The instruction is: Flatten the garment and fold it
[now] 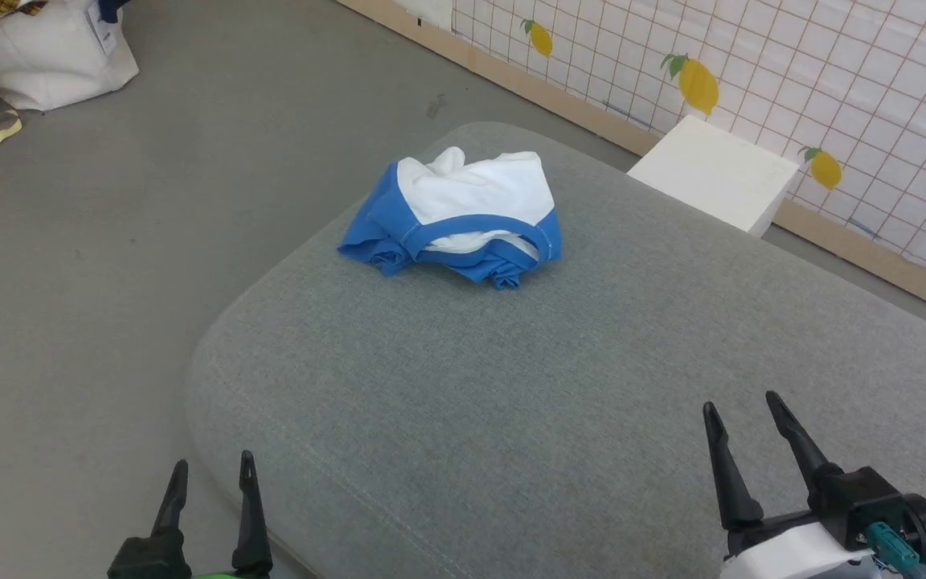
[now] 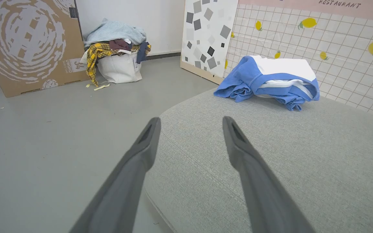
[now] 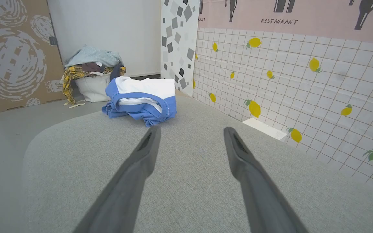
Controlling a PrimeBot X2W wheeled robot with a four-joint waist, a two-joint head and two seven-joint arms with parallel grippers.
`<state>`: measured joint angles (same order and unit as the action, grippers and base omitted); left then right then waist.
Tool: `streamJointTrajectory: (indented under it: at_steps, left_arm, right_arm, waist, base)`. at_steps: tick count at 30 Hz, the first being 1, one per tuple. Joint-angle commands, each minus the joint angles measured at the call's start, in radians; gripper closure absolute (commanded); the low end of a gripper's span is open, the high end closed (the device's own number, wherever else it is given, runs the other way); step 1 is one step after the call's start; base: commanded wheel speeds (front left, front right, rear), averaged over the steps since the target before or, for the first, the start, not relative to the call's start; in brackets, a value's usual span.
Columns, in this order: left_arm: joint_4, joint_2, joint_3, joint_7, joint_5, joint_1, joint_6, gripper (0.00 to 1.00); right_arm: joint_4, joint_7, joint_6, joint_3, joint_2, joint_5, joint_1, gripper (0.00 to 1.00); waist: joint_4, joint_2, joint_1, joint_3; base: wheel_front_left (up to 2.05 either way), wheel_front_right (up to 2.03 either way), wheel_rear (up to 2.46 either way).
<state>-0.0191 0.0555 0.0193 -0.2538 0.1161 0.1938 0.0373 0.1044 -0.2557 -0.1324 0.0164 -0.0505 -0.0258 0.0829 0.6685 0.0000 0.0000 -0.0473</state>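
- The T-shirt (image 1: 471, 193), white with royal-blue sleeves and neckband, lies crumpled in a heap near the far edge of the grey padded bench (image 1: 511, 402).
- The left hand (image 1: 214, 460) hovers at the bench's near corner, fingers spread and holding nothing.
- The right hand (image 1: 740, 400) hovers over the near part of the bench, fingers spread and empty, well apart from the T-shirt.
- A white box (image 1: 712, 173) stands beside the bench against the lemon-patterned wall (image 1: 857, 88).

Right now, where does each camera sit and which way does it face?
Head view: on the head, facing down at the garment on the grey cushion; left gripper and right gripper at bottom.
Left wrist view: along its open fingers, over the cushion's edge.
Right wrist view: along its open fingers, toward the lemon wall.
All share the garment.
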Motion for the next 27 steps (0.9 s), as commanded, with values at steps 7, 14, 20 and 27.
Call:
streamJointTrajectory:
  at_steps: [7, 14, 20, 27]
  left_arm:
    - [0.01, -0.005, -0.011, -0.008, 0.056, 0.001, 0.009, 0.0]
    - [0.1, 0.024, -0.037, 0.024, 0.133, -0.117, -0.015, 0.0]
    - [0.197, 0.098, -0.05, 0.216, 0.164, -0.352, -0.069, 0.0]
    - [0.107, 0.19, -0.007, 0.387, 0.242, -0.664, -0.109, 0.0]
  right_arm:
    - [0.001, -0.006, 0.002, -0.002, 0.0, 0.014, 0.001, 0.0]
    - [-0.038, 0.016, 0.002, -0.018, 0.0, 0.047, -0.017, 0.0]
    - [-0.113, 0.063, 0.002, -0.015, 0.0, 0.099, -0.055, 0.0]
    - [-0.207, 0.125, 0.002, 0.03, 0.0, 0.147, -0.12, 0.0]
  waist:
    - [-0.007, 0.0, 0.0, 0.016]
    - [-0.022, 0.0, 0.0, 0.071]
    - [-0.049, 0.0, 0.0, 0.162]
    - [-0.114, 0.0, 0.0, 0.28]
  base:
    - [0.0, 0.0, 0.0]
    - [0.0, 0.0, 0.0]
    - [0.0, 0.0, 0.0]
    - [0.0, 0.0, 0.0]
